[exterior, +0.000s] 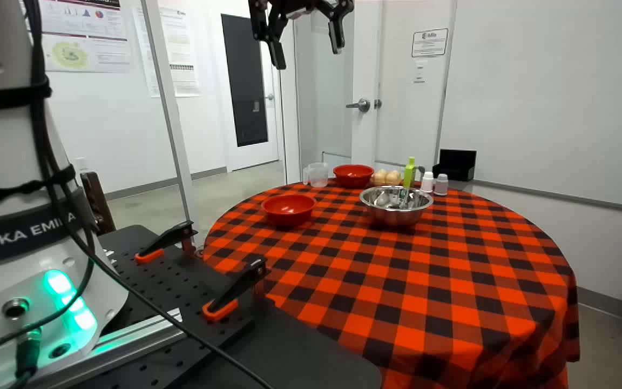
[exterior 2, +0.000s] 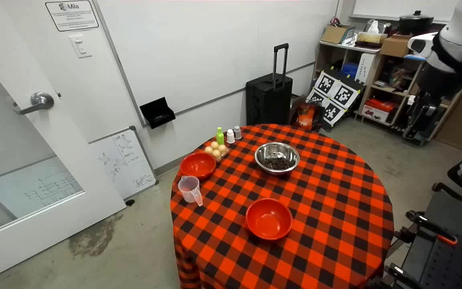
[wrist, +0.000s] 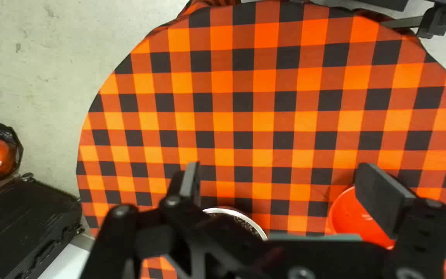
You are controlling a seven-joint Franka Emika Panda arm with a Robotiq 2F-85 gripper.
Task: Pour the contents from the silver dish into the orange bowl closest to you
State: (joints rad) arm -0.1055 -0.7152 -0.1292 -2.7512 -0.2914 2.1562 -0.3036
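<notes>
Where a whiteboard (exterior 2: 207, 52) hung above grey floor (exterior 2: 134, 249), a round tabletop (exterior: 424, 275) stood draped in red-and-black check.
Beside it stood a black suitcase (exterior 2: 269, 100); the jaws hung high, spread wide. The silver dish (exterior: 397, 217) sat on the checks, apart from the orange bowl (exterior 2: 269, 218); a second red-orange bowl (exterior 2: 197, 165), clear jug (exterior 2: 189, 188), eggs (exterior 2: 215, 150) and green bottle (exterior 2: 220, 137) ran along the edge; dark bits (exterior 2: 277, 163) lay in the dish.

You get bright light. In an exterior view, green lamps (exterior: 73, 303) glare lower left and the metal bowl (exterior: 396, 217) gleams right of centre. Low in your wrist view, the gripper (wrist: 279, 184) looks blurred.
</notes>
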